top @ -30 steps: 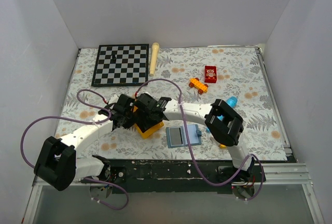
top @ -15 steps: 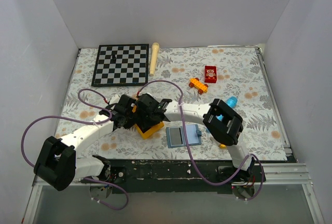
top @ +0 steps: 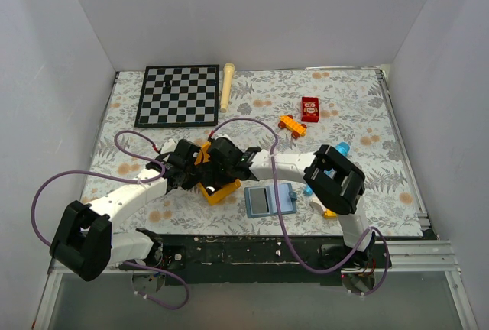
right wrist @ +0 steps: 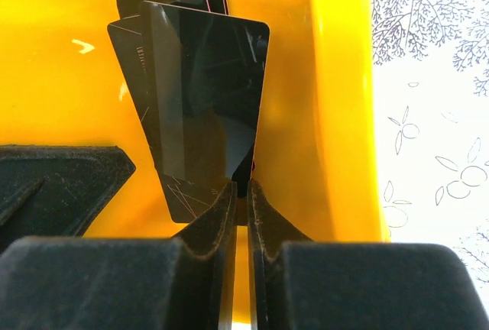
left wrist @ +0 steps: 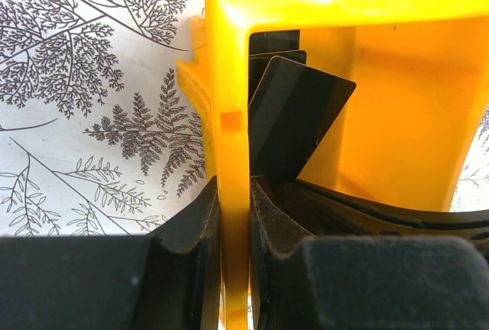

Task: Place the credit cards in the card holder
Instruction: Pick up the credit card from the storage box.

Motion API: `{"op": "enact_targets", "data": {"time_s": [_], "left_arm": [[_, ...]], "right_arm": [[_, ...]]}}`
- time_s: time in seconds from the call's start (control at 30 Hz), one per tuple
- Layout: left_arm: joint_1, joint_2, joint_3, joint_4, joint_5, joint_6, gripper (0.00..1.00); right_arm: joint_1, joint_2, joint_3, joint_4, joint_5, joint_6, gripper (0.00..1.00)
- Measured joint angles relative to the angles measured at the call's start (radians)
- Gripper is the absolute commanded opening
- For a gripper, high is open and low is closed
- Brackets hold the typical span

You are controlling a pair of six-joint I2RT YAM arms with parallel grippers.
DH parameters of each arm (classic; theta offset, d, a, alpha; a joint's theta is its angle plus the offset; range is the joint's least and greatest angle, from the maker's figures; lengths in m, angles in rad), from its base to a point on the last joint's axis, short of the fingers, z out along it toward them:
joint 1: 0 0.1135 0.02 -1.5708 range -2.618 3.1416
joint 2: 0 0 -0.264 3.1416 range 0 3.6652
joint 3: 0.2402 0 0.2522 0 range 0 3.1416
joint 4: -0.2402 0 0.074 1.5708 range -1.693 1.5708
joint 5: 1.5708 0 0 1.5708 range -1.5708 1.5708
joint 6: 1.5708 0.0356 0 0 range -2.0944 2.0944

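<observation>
Right gripper pinches one of three black cards in yellow bin.

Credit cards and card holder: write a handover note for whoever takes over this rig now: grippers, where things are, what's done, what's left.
Left gripper: shut on a wall of the yellow bin.
Right gripper: inside the bin, shut on the lower corner of the front credit card.
Other cards: leaning in the bin behind it.
Card holder: open on the table beside the bin, no card visible in it.
Done: one card gripped. Left: lift every card out and into the holder.
</observation>
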Motion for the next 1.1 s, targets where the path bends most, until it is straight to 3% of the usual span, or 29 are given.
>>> {"op": "enact_targets", "data": {"time_s": [0.1, 1.1], "left_arm": [[0.0, 0.0, 0.0, -0.001, 0.0, 0.0, 0.0], [-0.006, 0.022, 0.007, 0.023, 0.02, -0.011, 0.0]], "right_arm": [[-0.002, -0.018, -0.029, 0.035, 0.001, 0.008, 0.01], [-0.027, -0.229, -0.29, 0.309, -0.08, 0.035, 0.01]]}}
